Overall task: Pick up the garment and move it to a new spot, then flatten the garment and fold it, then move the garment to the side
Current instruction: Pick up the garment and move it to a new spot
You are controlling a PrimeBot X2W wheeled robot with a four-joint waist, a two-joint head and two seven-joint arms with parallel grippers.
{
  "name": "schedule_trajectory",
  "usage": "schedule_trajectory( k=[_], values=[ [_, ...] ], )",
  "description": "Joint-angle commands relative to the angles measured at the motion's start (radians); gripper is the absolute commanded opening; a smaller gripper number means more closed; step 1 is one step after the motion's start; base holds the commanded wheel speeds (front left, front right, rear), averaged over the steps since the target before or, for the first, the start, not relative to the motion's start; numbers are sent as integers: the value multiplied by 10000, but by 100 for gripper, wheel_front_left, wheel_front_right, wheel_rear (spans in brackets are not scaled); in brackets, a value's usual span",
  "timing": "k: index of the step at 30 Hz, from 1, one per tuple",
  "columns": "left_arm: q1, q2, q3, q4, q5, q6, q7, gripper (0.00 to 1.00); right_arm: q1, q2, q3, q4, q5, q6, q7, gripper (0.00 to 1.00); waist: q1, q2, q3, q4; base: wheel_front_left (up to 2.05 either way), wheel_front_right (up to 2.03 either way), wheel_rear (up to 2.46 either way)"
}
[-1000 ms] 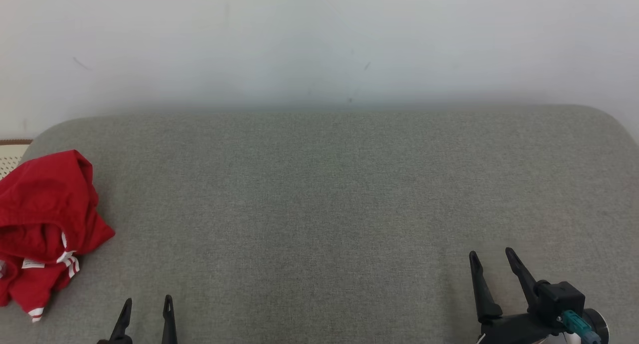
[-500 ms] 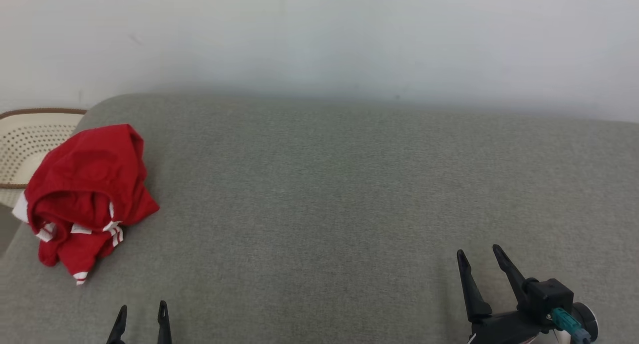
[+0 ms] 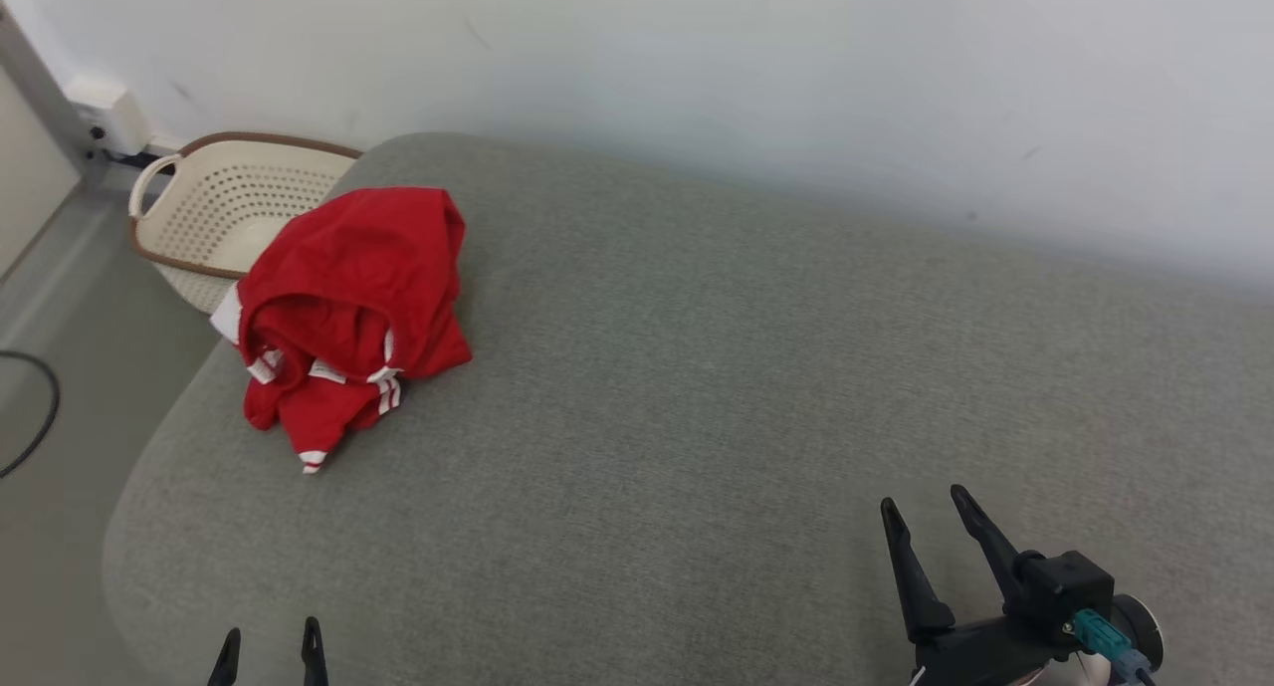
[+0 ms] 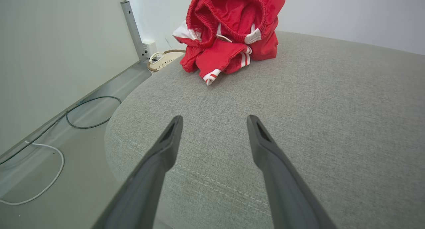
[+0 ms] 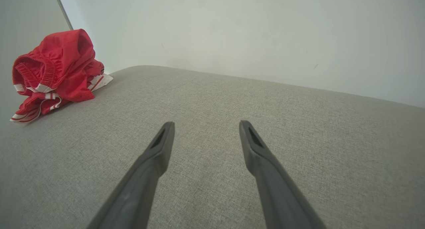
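Crumpled red shorts (image 3: pixel 348 308), trimmed with white stripes and showing an elastic waistband, lie in a heap at the far left corner of a grey fabric cushion (image 3: pixel 697 417), close to its rounded edge. Just beyond that corner a cream perforated laundry basket (image 3: pixel 214 203) with a brown rim stands on the floor (image 3: pixel 60 527). In the head view the shorts overlap its rim, but whether the two touch cannot be told. A dark cable (image 3: pixel 35 417) curves over the floor at the left. The left gripper (image 3: pixel 271 631) hangs over the near left edge of the cushion, its two dark fingers spread apart and holding nothing; it points toward the shorts and is well apart from them. The right gripper (image 3: pixel 924 500) hovers over the near right part of the cushion, likewise spread wide and empty, far from the shorts. A pale wall (image 3: pixel 697 69) rises behind the cushion.
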Motion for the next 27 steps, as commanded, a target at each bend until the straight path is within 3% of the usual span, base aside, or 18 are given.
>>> schedule_trajectory(
  k=[1, 13, 27],
  values=[
    [110, -2, 62, 15, -8, -56, -20, 100, 4, -33, 42, 66, 83, 7, -15, 100, 0, -1, 31, 951, 0, 0, 0],
    [394, -10, 360, 82, -130, -425, -21, 100, 7, 48, 195, 162, 163, 7, -15, 100, 0, -1, -70, 2013, 0, 0, 0],
    [-83, -22, 804, 467, -610, -861, -21, 100, -277, -189, 218, 46, 180, 8, -15, 100, 0, -1, 435, 1532, 0, 0, 0]
  ],
)
